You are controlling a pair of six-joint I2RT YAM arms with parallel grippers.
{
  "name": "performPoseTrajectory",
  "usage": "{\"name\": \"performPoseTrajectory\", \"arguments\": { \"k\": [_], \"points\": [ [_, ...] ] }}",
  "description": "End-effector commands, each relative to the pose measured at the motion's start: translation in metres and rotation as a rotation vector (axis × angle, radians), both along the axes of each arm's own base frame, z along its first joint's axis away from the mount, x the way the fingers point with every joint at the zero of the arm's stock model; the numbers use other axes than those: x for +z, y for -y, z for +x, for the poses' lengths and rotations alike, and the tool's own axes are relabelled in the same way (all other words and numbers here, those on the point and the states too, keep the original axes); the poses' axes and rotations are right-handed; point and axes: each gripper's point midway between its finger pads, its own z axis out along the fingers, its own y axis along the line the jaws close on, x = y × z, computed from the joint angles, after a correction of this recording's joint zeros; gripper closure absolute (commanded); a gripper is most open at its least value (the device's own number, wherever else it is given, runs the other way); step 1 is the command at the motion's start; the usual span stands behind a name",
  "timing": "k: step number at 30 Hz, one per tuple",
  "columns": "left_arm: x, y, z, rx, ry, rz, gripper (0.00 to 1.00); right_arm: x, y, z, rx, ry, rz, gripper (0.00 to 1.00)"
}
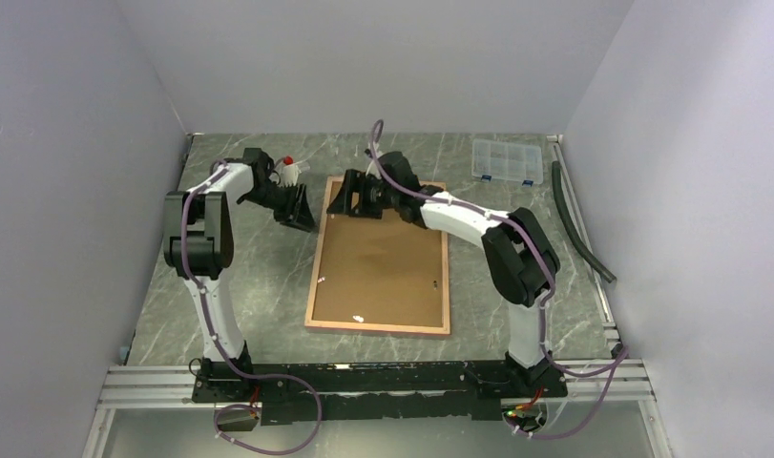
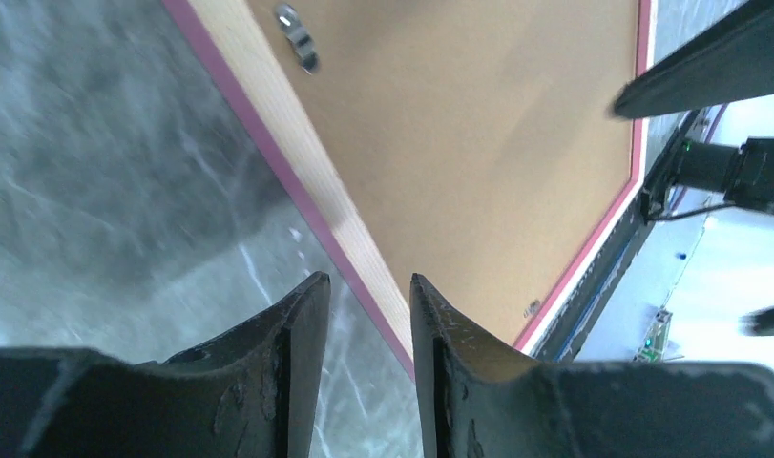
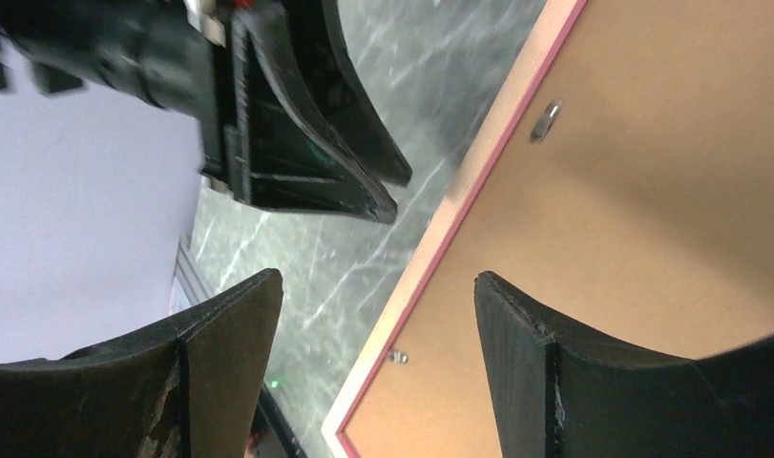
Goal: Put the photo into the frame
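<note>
Here, the frame (image 1: 378, 329) lies flat on the green marbled table (image 1: 259, 286), filling the middle of the top view. Its tan wood reverse faces up, with a thin pink edge showing around the outside. A plain brown backing board (image 1: 383, 272) sits inside its rails and hides whatever is beneath it. The left arm (image 1: 206, 229) reaches in from the left of that view, and the left jaws hover just off the frame's upper left corner. In the left wrist view its two fingers (image 2: 297, 372) stand a narrow gap apart with nothing between them. Beyond them the frame's wooden rail (image 2: 316, 186) runs diagonally, with the board (image 2: 478, 143) to its right and a small metal clip (image 2: 297, 36) near the top. The right arm (image 1: 469, 219) comes in from the right, and the right jaws sit over the frame's top edge. In the right wrist view its fingers (image 3: 220, 372) are spread wide and hold nothing. The rail (image 3: 464, 196) crosses between them, a clip (image 3: 547, 119) lies on the board at upper right, and the other arm's black fingers (image 3: 306, 143) are at upper left. Along the top of the overhead view are a small white and red part on the left arm's wrist, a clear compartment box (image 1: 505, 160) and, at the right, a dark hose (image 1: 578, 219).
</note>
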Motion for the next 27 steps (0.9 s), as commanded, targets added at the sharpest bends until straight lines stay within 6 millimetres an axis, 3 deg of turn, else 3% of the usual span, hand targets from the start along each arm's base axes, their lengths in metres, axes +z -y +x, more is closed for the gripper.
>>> {"name": "performPoseTrajectory", "arguments": {
  "k": [1, 6, 11, 27],
  "points": [
    [-0.012, 0.005, 0.021, 0.039, -0.051, -0.044, 0.59, 0.008, 0.005, 0.035, 0.008, 0.058, -0.004, 0.24],
    [-0.020, 0.012, 0.029, 0.034, -0.072, -0.094, 0.62, -0.013, 0.001, 0.062, -0.010, 0.035, 0.003, 0.26],
    [-0.026, 0.016, 0.025, 0.013, -0.090, -0.135, 0.66, -0.029, -0.011, 0.075, -0.005, 0.001, 0.024, 0.28],
    [-0.039, 0.015, 0.011, -0.003, -0.117, -0.136, 0.76, -0.067, -0.034, 0.079, 0.007, -0.120, 0.094, 0.32]
  ]
}}
